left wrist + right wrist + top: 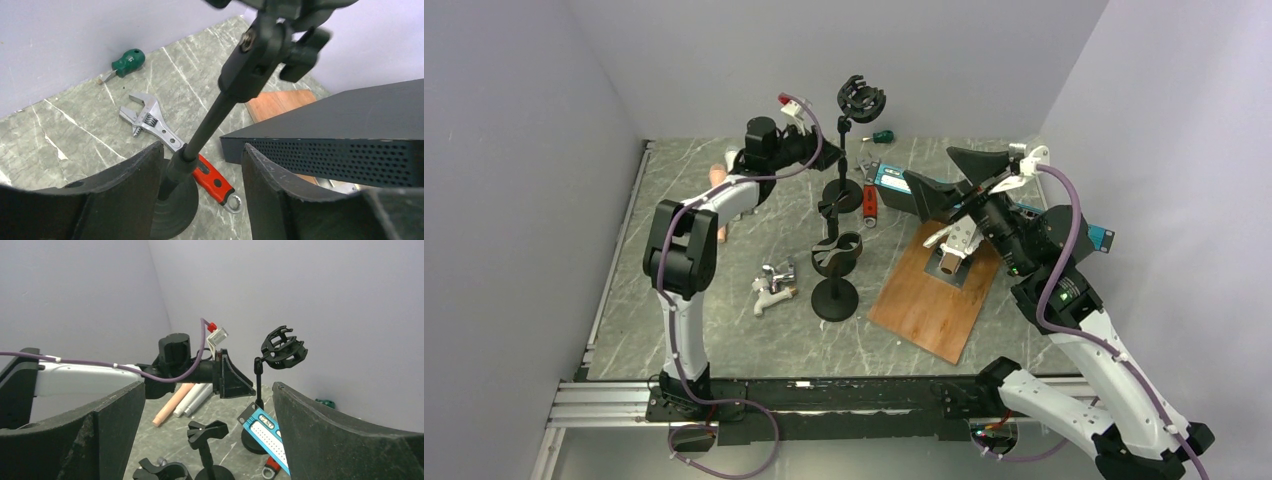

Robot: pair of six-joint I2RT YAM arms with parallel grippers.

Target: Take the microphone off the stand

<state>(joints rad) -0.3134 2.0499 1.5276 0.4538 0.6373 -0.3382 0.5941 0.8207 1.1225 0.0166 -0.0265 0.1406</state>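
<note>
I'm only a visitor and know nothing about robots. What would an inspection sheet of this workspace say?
Surface: grey veined table, with a wooden board on it.
Job's things: tall stand, its cradle empty; two shorter stands; silver-and-brown item on the board, possibly the microphone.
Clutter: screwdriver, wrench, metal tap, blue-edged box, pink and white tubes.
Grippers: left gripper open just short of the tall stand's pole; right gripper open, raised, empty.
Cables: purple cable on each arm.
Surroundings: plain pale walls.

We count three stands (861, 100) (832, 207) (835, 298). Of each of these we find only one: a screwdriver (127, 61), a wrench (152, 122), a level (887, 177), a wooden board (929, 300) and a metal tap (774, 285). We also count three tubes (172, 407) (186, 402) (199, 396).
</note>
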